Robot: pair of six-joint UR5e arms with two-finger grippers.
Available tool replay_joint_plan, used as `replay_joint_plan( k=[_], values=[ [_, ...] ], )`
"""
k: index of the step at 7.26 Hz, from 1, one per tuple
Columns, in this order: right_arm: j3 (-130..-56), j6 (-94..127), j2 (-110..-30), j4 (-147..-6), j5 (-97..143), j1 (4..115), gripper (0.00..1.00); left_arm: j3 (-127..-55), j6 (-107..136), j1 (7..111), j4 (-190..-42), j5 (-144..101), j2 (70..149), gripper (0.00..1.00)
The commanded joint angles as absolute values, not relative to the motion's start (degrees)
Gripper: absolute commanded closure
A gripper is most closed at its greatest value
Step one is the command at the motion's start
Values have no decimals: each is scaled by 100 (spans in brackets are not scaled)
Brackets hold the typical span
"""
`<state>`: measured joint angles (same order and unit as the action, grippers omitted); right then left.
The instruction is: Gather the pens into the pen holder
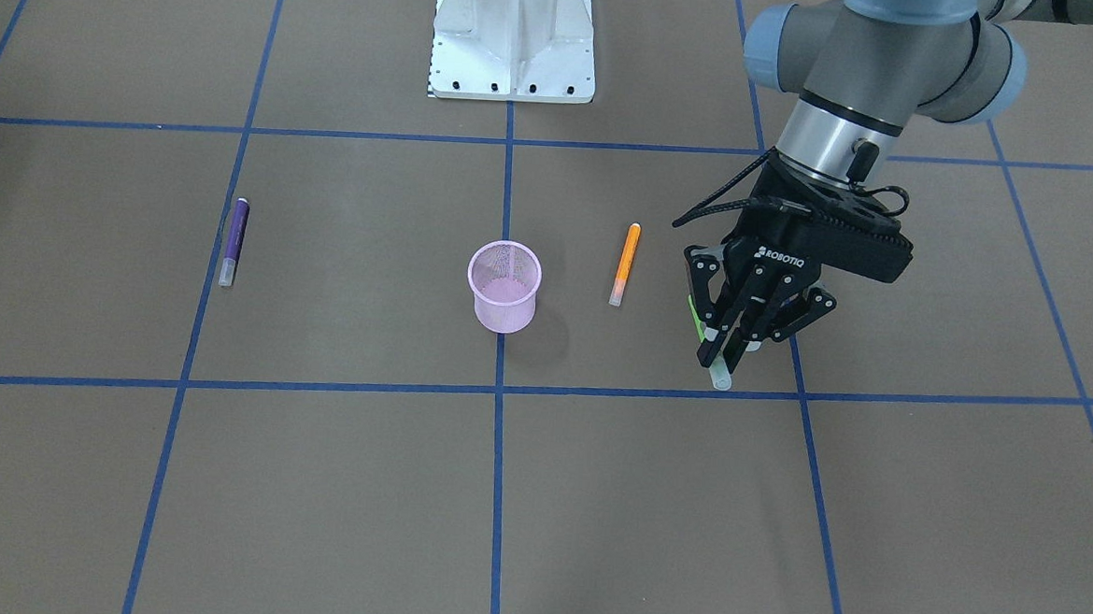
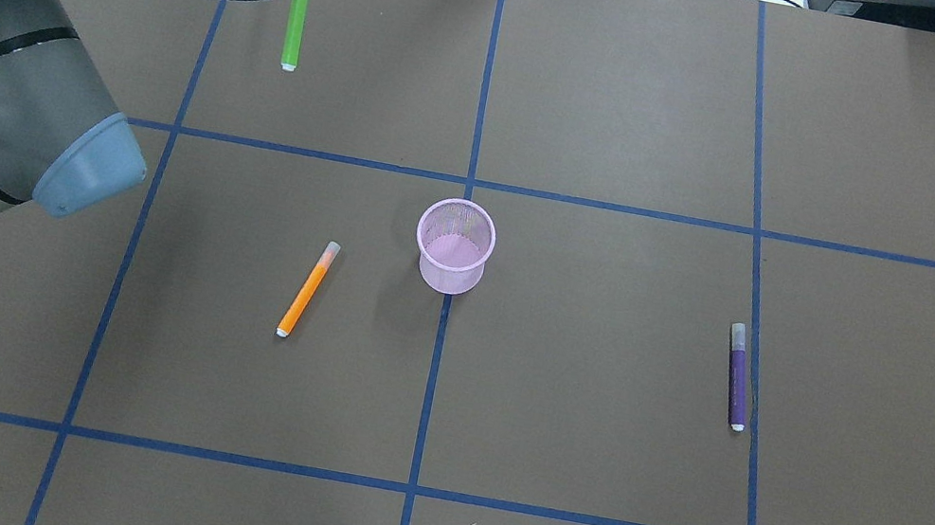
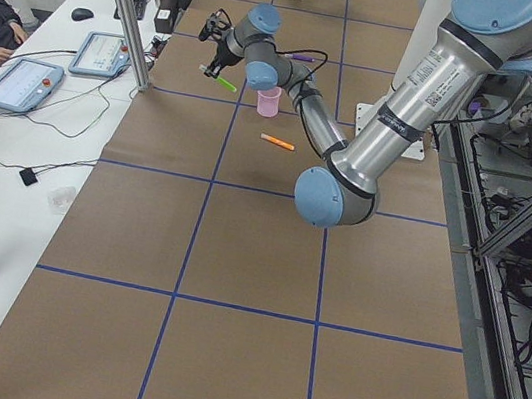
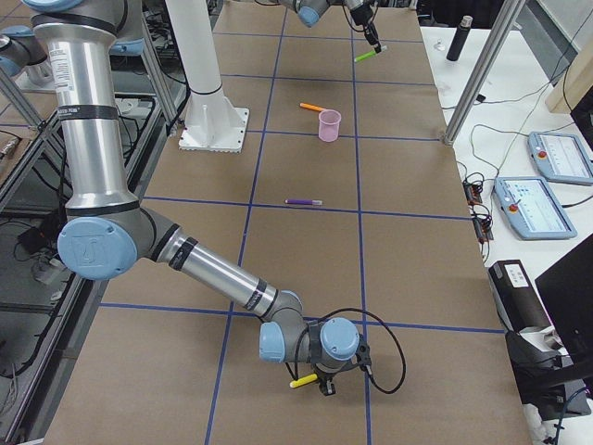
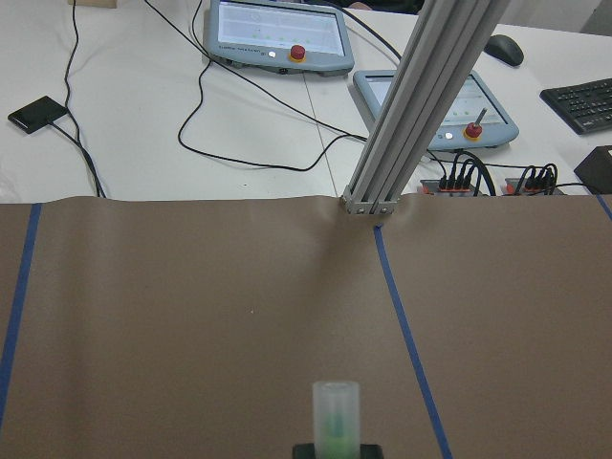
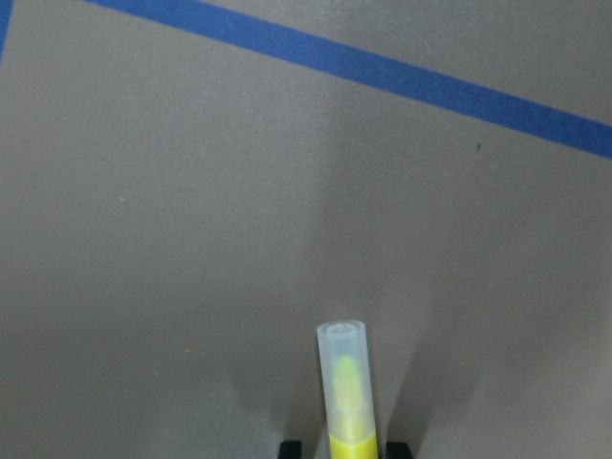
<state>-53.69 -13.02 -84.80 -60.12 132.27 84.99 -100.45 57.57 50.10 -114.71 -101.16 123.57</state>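
Pink mesh pen holder (image 2: 454, 246) stands upright mid-table on a blue tape line (image 2: 430, 391). My left gripper (image 1: 727, 349) pinches the green pen (image 2: 294, 30), raised, well apart from the cup. The orange pen (image 2: 306, 289) lies flat near the cup on that side, and the purple pen (image 2: 737, 376) lies opposite. My right gripper (image 4: 321, 380) is closing on a yellow pen (image 6: 346, 402) far down the table. An aluminium post (image 5: 421, 105) rises beyond the green cap.
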Motion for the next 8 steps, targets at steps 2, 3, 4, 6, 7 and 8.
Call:
replay_joint_plan(
  k=[2,3,4,6,7,8],
  values=[
    [-5353,-1327,-8490,-6012,13228,8499,93,-10046,5757,5010,-11470,-10116,12357,100],
    [-5379,-1345,-8473,-6020,13245,8499,100,-10046,5748,5010,-11470,-10116,12357,100],
    [-5457,-1467,-8447,-6012,13254,8499,100,-10063,5731,5010,-11496,-10116,12357,100],
    [-5895,-1302,-8446,-6020,13776,8604,100,-10195,5730,5010,-11923,-10116,12323,100],
    [-6272,-1109,-8464,-6021,14138,8665,100,-10239,5739,4940,-12266,-9951,12287,100],
    [-6832,-733,-8533,-6021,14142,8770,100,-10274,5757,4513,-12652,-9488,12244,100]
  ],
)
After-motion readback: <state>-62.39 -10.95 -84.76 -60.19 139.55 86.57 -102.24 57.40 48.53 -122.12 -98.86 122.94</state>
